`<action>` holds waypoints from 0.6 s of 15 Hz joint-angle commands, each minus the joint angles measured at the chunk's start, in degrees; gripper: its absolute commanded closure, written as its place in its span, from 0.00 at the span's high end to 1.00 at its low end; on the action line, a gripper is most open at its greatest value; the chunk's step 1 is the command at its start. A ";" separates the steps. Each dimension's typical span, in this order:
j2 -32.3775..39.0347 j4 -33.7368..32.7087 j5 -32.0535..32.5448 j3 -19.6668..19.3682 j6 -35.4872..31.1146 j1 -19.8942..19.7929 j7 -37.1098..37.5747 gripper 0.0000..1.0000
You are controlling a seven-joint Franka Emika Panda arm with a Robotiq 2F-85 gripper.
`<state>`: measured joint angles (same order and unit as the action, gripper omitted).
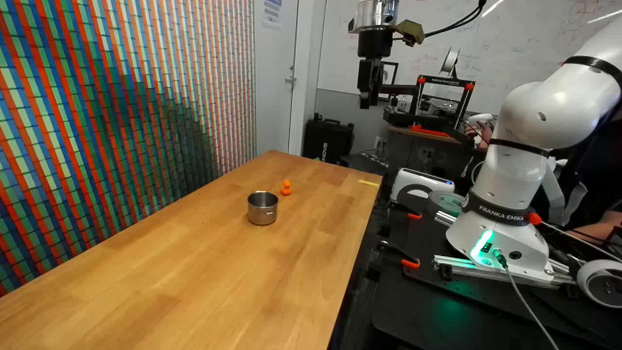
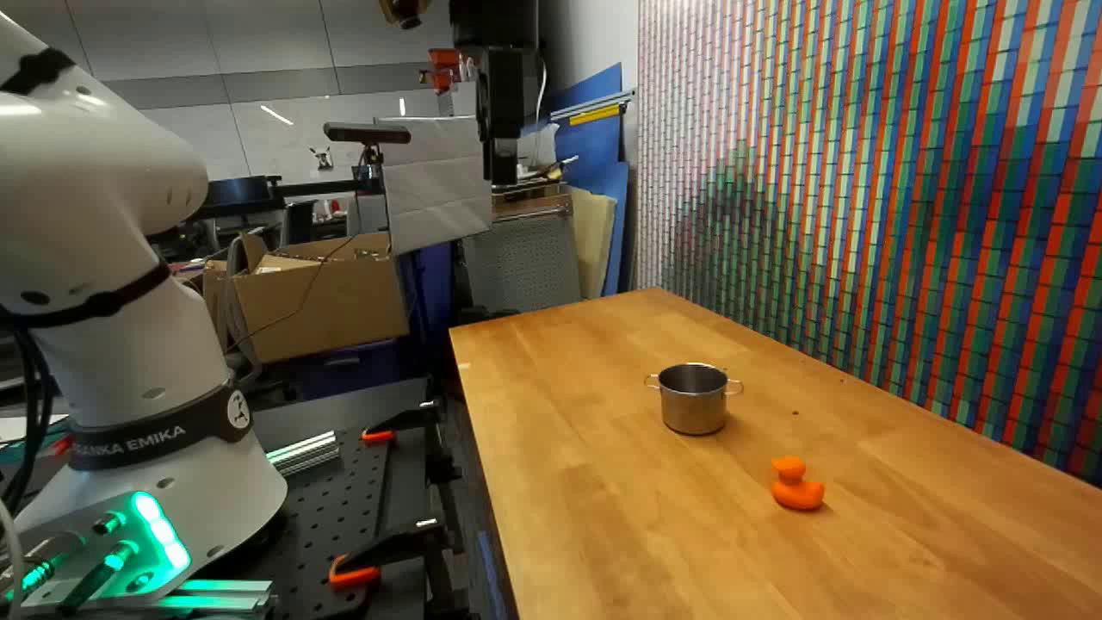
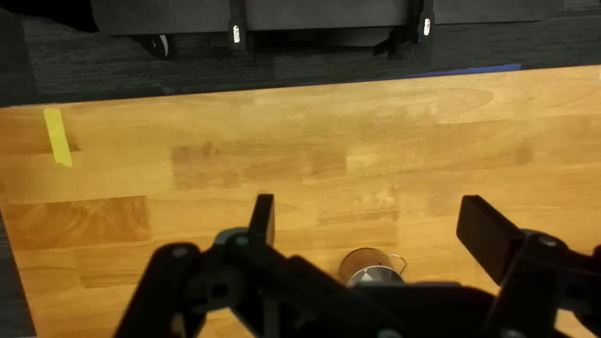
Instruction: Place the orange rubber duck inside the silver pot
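Near the silver pot (image 2: 694, 413) stood the orange duck (image 2: 796, 488)

We saw both upright on the tabletop (image 2: 594, 508), apart from each other. High above it, our 2 fingers (image 3: 486, 234) hung spread wide.

Wide apart they stand in the wrist view, the fingers (image 3: 261, 220) of the black two-fingered gripper (image 3: 371, 219), and there, showing between them, is the small round silver metal pot (image 3: 366, 263), partly masked by the gripper's dark body! A thin wire handle (image 3: 402, 259) juts out on the pot's right. Beneath the pot, a honey-brown wooden table (image 3: 281, 126); far up and left of the pot, a short yellow tape strip (image 3: 57, 137) near the table's edge. Well above the pot, a narrow blue strip (image 3: 488, 69) along that edge, dark grey flooring (image 3: 300, 63), then a broad blackish surface (image 3: 324, 14) with bright-tipped black fittings (image 3: 237, 35), one up-left of the pot, one up-right.
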<state>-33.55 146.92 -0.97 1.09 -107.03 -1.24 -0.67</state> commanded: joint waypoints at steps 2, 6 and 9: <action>0.00 -0.11 0.24 -0.45 0.09 0.49 0.21 1.00; -0.01 -0.11 0.24 -0.45 0.09 0.49 0.21 1.00; 0.65 -0.41 0.33 -0.85 -0.79 0.65 -1.01 1.00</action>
<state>-33.57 146.94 -0.97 1.09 -107.04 -1.24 -0.67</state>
